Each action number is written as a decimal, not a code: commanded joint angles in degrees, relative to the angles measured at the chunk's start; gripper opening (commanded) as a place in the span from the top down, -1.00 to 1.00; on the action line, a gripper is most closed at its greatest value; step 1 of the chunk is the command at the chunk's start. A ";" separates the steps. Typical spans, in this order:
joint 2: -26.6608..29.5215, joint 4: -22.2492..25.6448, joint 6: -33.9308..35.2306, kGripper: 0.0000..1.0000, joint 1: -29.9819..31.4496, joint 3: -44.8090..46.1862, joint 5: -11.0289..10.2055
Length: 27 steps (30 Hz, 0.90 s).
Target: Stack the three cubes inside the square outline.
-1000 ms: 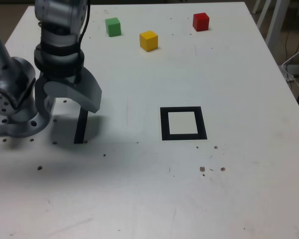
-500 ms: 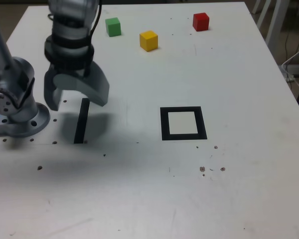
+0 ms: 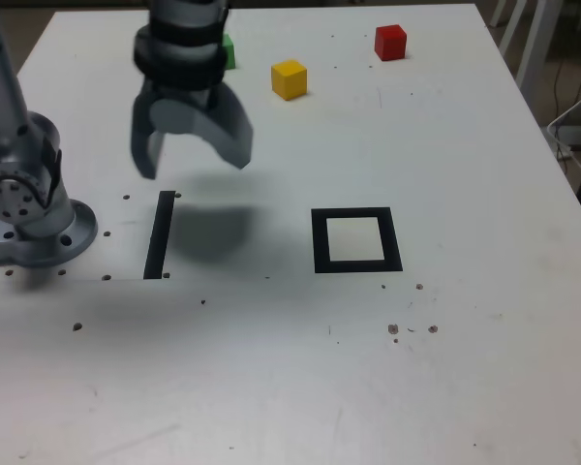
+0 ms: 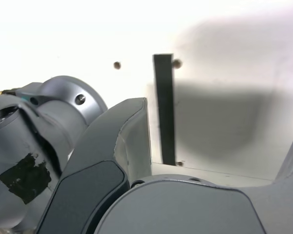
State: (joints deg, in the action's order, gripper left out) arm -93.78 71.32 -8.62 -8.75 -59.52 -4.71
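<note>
Three cubes sit apart along the table's far side. The green cube (image 3: 229,51) is mostly hidden behind my arm, the yellow cube (image 3: 289,78) lies to its right, and the red cube (image 3: 390,42) is farther right. The square outline (image 3: 355,239), a black frame with a white centre, lies mid-table with nothing in it. My gripper (image 3: 190,147) hangs open and empty above the table, just in front of the green cube and to the left of the yellow one. In the wrist view both dark fingers show, the right one only partly, and no cube is in sight.
A narrow black bar (image 3: 159,234) (image 4: 164,112) is marked on the table below the gripper, at the exterior view's left. The arm's grey base (image 3: 34,218) is bolted at the left edge. Small dark specks dot the white tabletop (image 3: 465,320).
The gripper has risen and moved away from the black bar toward the far side and rightward in the exterior view, now covering part of the green cube. Its jaws stayed open.
</note>
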 commanded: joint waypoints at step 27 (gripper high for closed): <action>-13.39 9.91 -13.71 -0.99 -14.48 -25.18 -1.85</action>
State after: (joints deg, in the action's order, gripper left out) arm -106.03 80.43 -21.79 -22.35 -82.97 -6.35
